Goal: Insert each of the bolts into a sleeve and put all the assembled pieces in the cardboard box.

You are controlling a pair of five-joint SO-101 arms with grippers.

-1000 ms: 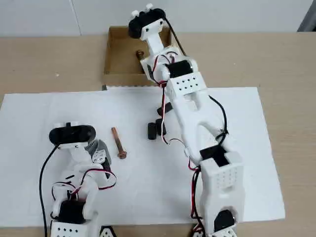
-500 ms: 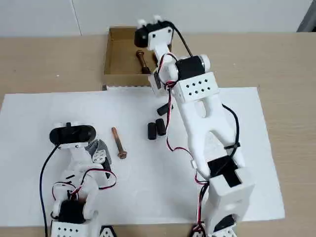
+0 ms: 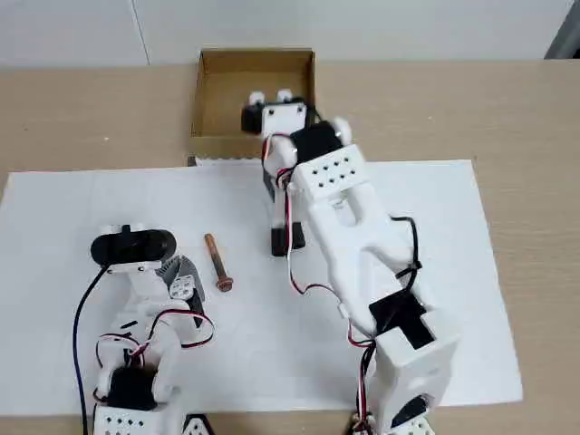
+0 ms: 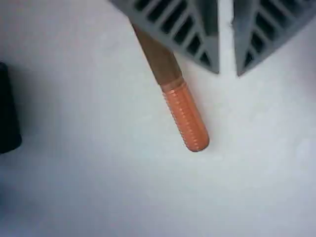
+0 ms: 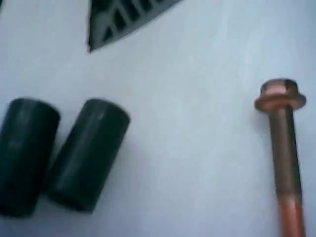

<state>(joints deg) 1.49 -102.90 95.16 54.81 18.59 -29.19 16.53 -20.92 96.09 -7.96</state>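
A copper bolt [image 3: 217, 263] lies on the white paper, and its threaded end [image 4: 186, 118] lies just beyond my left gripper [image 4: 227, 69]. That gripper's grey fingers [image 4: 187, 24] stand almost together with nothing between them. My right gripper [image 3: 275, 195] hangs over the paper just short of the cardboard box [image 3: 210, 91]. One of its fingers [image 5: 123, 19] shows, far from the other, and it holds nothing. Two black sleeves [image 5: 27, 153] [image 5: 86, 153] lie side by side below it, beside the bolt's flanged head [image 5: 279, 96]. In the high view the sleeves [image 3: 283, 239] are partly hidden under the arm.
The white paper [image 3: 91, 208] covers most of the wooden table [image 3: 91, 109]. The box stands at the back, just past the paper's far edge, and the right arm's wrist hides its near corner. Bare paper stretches to the right of the right arm.
My right arm has drawn back from over the box to above the two sleeves. The bolt seen in the box earlier is now hidden behind the arm. The left arm has not moved.
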